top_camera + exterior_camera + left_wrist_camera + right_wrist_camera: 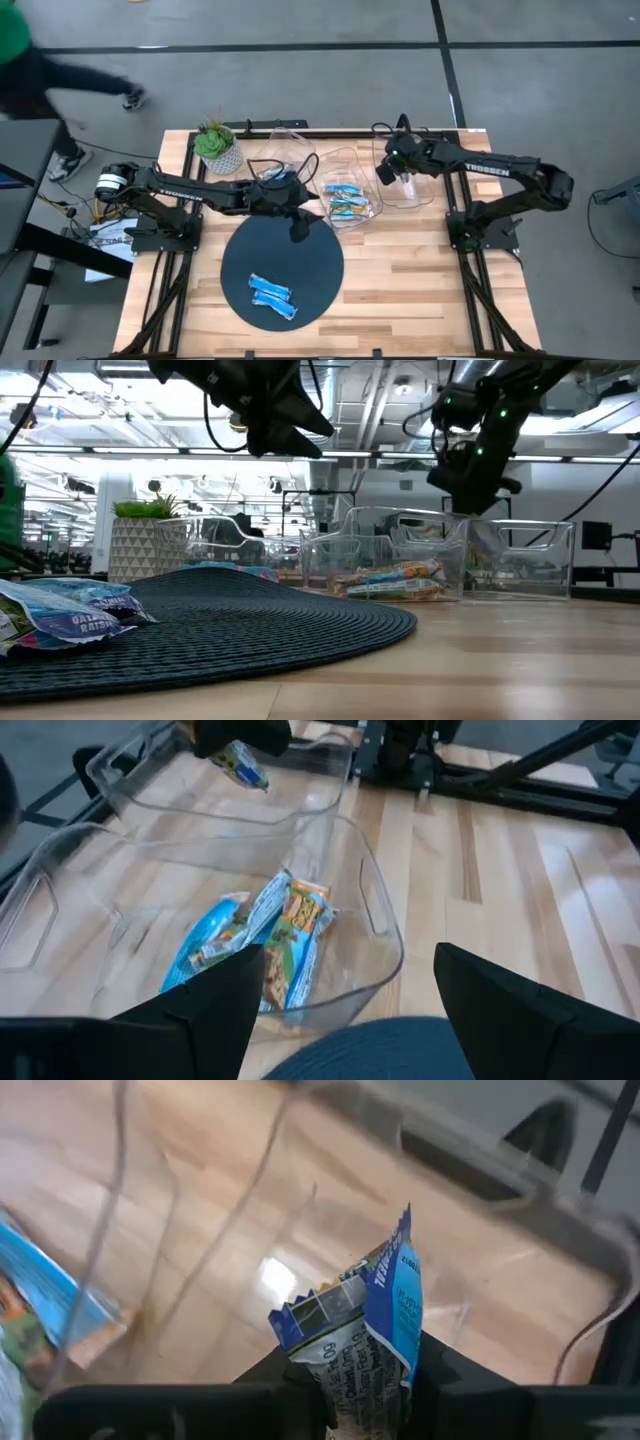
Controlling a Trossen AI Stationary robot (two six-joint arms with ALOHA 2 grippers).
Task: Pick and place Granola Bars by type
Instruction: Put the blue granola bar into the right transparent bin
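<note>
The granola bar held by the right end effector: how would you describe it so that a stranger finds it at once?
Start from the row of three clear bins at the back of the table, and go to the rightmost bin. Above it hangs the right end effector, shut on one blue-and-white granola bar. It is the only bar up in the air; the others lie in the left and middle bins or on the dark round mat.

Glossy foil bars, wood table

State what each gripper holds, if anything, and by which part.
The right gripper pinches a blue-and-white granola bar by one end of its wrapper. The left gripper is open, holding nothing.
</note>
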